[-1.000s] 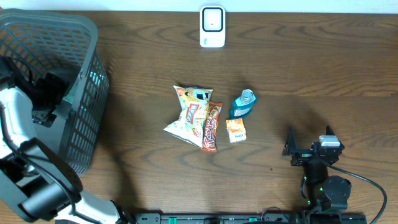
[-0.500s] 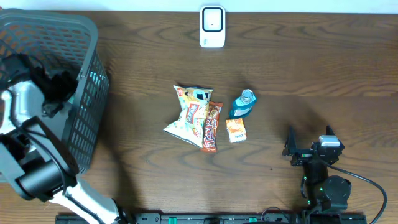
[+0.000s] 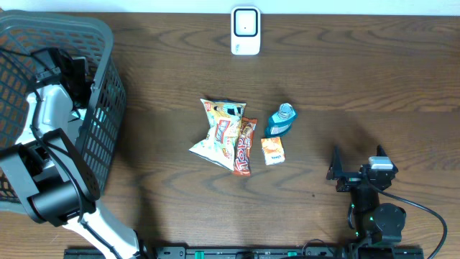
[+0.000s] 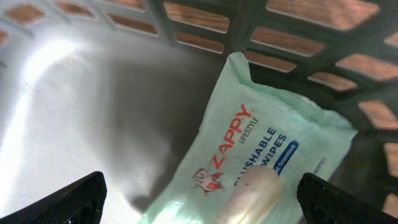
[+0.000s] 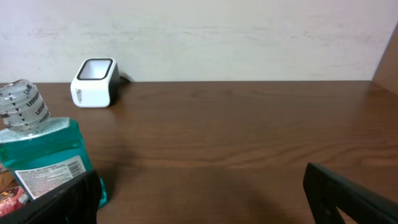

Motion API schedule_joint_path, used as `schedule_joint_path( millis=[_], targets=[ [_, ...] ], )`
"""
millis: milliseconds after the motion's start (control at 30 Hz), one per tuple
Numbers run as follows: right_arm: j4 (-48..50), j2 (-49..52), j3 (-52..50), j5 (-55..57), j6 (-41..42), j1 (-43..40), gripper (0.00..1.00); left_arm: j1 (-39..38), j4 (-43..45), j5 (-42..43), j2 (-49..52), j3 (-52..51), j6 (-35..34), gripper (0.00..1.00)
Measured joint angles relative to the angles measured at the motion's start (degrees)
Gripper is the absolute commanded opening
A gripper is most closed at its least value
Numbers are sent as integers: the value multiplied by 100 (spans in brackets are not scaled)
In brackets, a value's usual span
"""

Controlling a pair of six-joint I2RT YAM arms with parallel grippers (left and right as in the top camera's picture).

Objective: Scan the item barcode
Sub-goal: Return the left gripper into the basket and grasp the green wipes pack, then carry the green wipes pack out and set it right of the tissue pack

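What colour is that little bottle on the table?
Teal bottle with a clear cap, best seen from the right wrist view.

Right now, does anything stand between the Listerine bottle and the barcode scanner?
Nothing visible does. Only bare table lies between the Listerine bottle and the white scanner at the far edge. The snack bag and the small orange packet lie beside the bottle, off that path.

The basket (image 3: 108, 122) hems in the left claw (image 4: 202, 198); the table (image 3: 374, 93) right of the bottle (image 3: 280, 121) lies open
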Motion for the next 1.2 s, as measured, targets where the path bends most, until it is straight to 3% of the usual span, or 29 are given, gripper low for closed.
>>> schedule_joint_path(
  millis=[200, 467, 600, 700, 767, 1000, 1200],
  targets=[
    [0, 0, 0, 0, 0, 0, 99, 4, 39, -20, 216, 4, 691, 98],
    [0, 0, 0, 0, 2, 0, 99, 15, 57, 208, 463, 210, 916, 96],
    [0, 0, 0, 0, 0, 0, 99, 35, 26, 468, 601, 304, 883, 65],
    [0, 0, 0, 2, 0, 0, 99, 35, 28, 702, 680, 337, 796, 26],
    [0, 0, 0, 0, 2, 0, 99, 9, 39, 802, 704, 354, 743, 8],
    [0, 0, 0, 2, 0, 0, 99, -39, 83, 566, 678, 374, 420, 7],
    [0, 0, 0, 2, 2, 0, 99, -101, 13, -461, 494, 284, -72, 7]
  ],
)
